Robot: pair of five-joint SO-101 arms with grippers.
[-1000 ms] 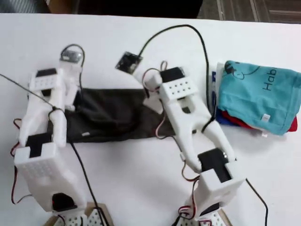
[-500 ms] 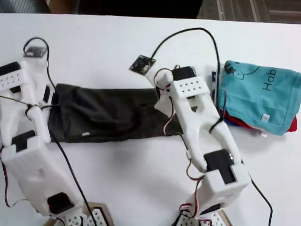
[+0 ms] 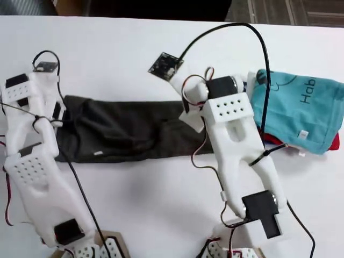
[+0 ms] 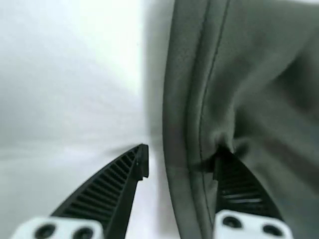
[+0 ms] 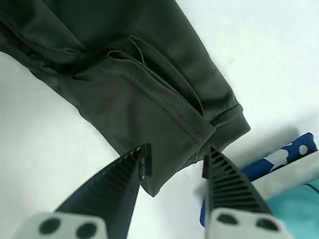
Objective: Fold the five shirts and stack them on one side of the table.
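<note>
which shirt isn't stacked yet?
The dark grey shirt, lying alone as a long strip. The teal shirt and those under it are already piled.

We see a plain dark olive-grey shirt (image 3: 123, 134), stitched in its own shade, on the white table (image 3: 161, 204). At the table's right edge we find a teal shirt (image 3: 301, 107) with dark print, a red shirt (image 3: 270, 137) beneath it, and a blue shirt (image 5: 286, 155) with white dots. The left gripper (image 4: 182, 159) and right gripper (image 5: 174, 164) have black ribbed fingers (image 4: 119, 184) on white mounts.
</note>
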